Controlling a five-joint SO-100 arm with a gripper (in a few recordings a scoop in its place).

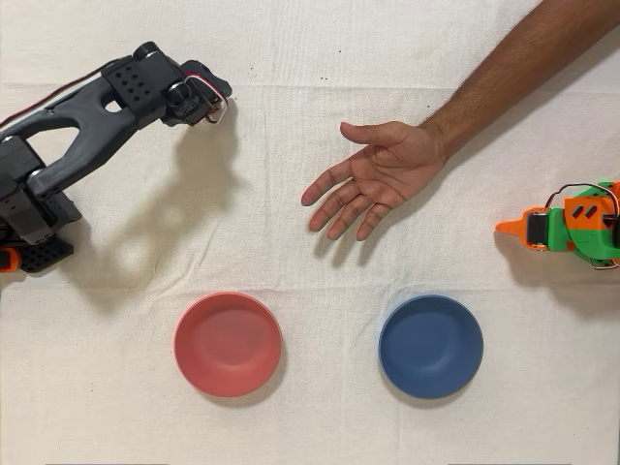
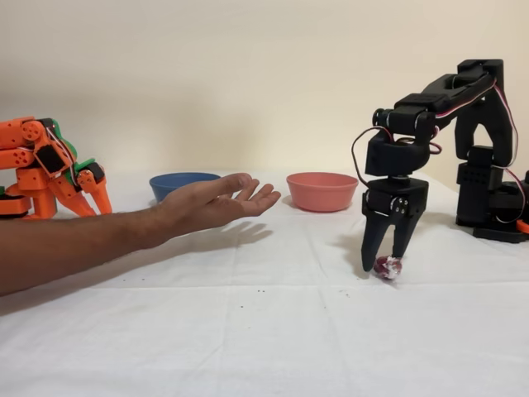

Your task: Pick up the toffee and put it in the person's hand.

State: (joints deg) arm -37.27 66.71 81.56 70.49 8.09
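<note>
grasp step in hand: black two-finger gripper (image 2: 385,266) pointing down, closing around the tiny magenta foil-wrapped toffee (image 2: 387,266) at the white-clothed bench (image 2: 273,331). next, probably: lift, carry across to the open bare palm-up hand (image 2: 223,198), release gently.

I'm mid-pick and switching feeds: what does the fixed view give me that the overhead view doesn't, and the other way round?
Fixed view: the toffee sits at table level between the tips of the black gripper, whose fingers point straight down, a narrow gap between them. It also gives height: the person's hand hovers palm up above the cloth.

Overhead view: the layout. The hand lies well right of the gripper, with the red bowl and blue bowl below it. The arm's own body hides the candy there.

Both: hand, bowls, black arm, idle orange arm.
</note>
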